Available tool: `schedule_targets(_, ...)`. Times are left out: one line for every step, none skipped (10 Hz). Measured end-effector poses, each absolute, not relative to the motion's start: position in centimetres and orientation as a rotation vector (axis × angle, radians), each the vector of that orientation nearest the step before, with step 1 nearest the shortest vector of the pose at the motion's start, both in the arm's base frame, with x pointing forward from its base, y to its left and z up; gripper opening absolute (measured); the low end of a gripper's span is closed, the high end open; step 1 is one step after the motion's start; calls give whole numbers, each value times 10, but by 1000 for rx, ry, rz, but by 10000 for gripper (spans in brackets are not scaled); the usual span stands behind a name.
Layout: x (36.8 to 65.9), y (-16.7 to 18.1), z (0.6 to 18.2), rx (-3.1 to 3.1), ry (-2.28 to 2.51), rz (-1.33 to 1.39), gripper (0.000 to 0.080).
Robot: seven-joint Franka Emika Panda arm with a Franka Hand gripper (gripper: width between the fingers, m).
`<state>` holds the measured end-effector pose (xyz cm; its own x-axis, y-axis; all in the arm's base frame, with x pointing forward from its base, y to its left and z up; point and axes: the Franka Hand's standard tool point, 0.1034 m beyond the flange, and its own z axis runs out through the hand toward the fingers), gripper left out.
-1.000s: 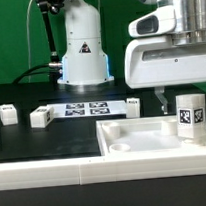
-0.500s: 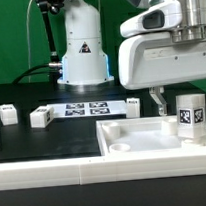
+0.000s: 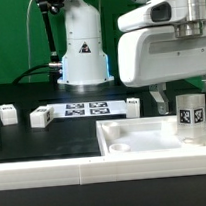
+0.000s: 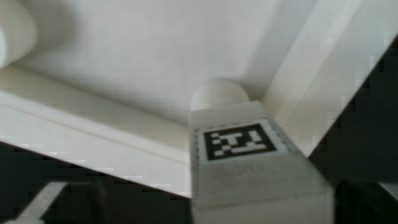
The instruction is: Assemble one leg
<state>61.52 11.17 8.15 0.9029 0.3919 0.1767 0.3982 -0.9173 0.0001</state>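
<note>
Leg (image 3: 192,119): upright at the corner of the top (image 3: 144,138) on the exterior view's right. Its base is hidden behind the top's front rim, so can't tell how deep it sits.
Tag (image 3: 192,115): b/w square on the leg's side, facing the ext. cam. In the wrist view the leg (image 4: 240,150) fills the middle, tag (image 4: 237,141) facing that cam too.
Jaws: released. One finger (image 3: 161,100) hangs beside the leg w/ a clear gap, not touching. The other finger is at the frame's right edge. The hand sits directly above the leg.
Top: wide white tray-like panel, flat on the bench (image 3: 34,142), nearest the cam. Wrist view shows its raised rim and inner floor (image 4: 143,60) behind the leg.
Socket (image 3: 119,146): round, in the top's corner on the exterior view's left, nothing in it.
Loose legs: three on the bench behind the top, at (image 3: 7,114), (image 3: 40,117) and (image 3: 137,108), well apart from each other.
Marker board (image 3: 86,109): flat on the bench, between the 2nd and 3rd loose legs.
Arm base (image 3: 84,47): white, at the back, behind the marker board.
</note>
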Motion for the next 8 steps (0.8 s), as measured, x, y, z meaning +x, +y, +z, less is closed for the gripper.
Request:
schedule_targets(615,111,81,-3030,-629,-270,555)
schedule_targets(615,111,81,-3030,-628,-270,401)
schedule_targets(615,111,81,-3030,-628,-269,401)
schedule_targets(615,111,81,-3030,-628,-268,291)
schedule_targets(615,111,81,-3031,-616,-268,291)
schedule_targets(615,111,81,-3034,-598,-267,291)
schedule_targets(615,111,81,-3034,-598,-267,291)
schedule_targets(615,111,81,-3039,-553,-266,291)
